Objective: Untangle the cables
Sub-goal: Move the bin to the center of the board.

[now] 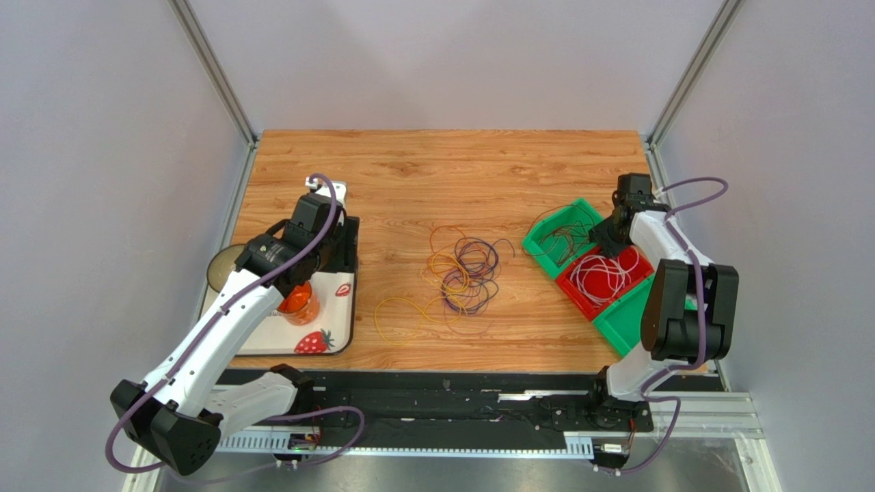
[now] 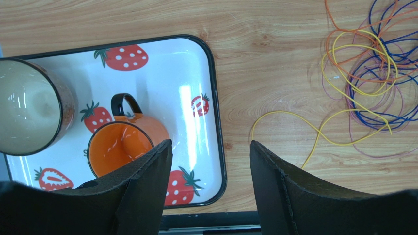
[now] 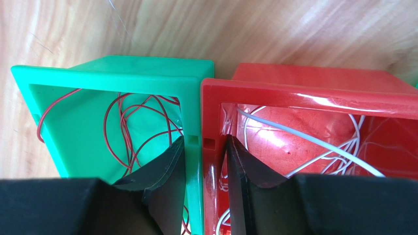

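Top external first: the cables (image 1: 464, 272) sit in a loose purple, orange and yellow tangle at the middle of the desk (image 1: 411, 169), with one yellow loop (image 1: 395, 313) trailing off to the near-left. My left arm (image 1: 221, 328) reaches over the strawberry tray (image 1: 339, 313) at the left edge, orange mug (image 1: 298, 302) under its wrist. My right arm (image 1: 673, 272) is out over the green bin (image 1: 560, 231) and red bin (image 1: 606, 277) on the right. Left wrist now: left pincer (image 2: 211, 147) is wide open and holding nothing, above a corner of the tray. The mug is beside one finger, a pale cup (image 2: 29, 110) is beyond it, and the tangle is well apart from the fingers. Right wrist: right pincer (image 3: 205, 142) has its jaws parted a little, the bins' walls between them. One finger is over the green bin with its red wires (image 3: 122, 122), the other over the red bin with its white wires (image 3: 314, 139). The bins' touching walls show in the gap; I can't tell whether the fingers touch them.
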`<state>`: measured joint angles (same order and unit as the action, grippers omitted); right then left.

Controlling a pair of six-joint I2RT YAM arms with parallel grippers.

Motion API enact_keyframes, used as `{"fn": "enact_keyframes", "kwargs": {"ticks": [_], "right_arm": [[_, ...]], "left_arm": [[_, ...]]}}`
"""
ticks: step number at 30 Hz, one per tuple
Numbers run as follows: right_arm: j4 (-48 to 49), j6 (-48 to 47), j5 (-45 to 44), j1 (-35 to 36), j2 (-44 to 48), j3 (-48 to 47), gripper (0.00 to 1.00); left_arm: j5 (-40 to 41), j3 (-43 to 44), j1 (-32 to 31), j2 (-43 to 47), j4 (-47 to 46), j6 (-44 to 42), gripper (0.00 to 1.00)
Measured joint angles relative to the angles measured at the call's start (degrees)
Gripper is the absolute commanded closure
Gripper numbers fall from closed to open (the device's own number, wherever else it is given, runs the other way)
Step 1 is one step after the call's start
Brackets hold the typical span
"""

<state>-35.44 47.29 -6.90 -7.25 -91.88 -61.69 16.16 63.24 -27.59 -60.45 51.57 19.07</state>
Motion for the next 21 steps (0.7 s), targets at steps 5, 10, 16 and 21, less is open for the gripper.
{"fn": "enact_keyframes", "kwargs": {"ticks": [5, 10, 16, 21], "right_arm": [[-1.2, 4.9, 0.2, 0.0, -3.3, -3.7, 1.00], [-4.0, 13.9, 1.3, -0.4, -5.2, -6.4, 1.00], [-5.4, 28.9, 6.6, -0.6, -6.3, -7.0, 1.00], [-4.9, 37.8, 7.6, 1.3, -6.1, -6.3, 1.00]], "left_arm": [[0.0, 0.0, 0.0, 0.0, 0.0, 0.0, 0.32], [0.0, 0.0, 0.0, 0.0, 0.0, 0.0, 0.32], [0.0, 0.0, 0.0, 0.0, 0.0, 0.0, 0.32], [0.0, 0.0, 0.0, 0.0, 0.0, 0.0, 0.32]]}}
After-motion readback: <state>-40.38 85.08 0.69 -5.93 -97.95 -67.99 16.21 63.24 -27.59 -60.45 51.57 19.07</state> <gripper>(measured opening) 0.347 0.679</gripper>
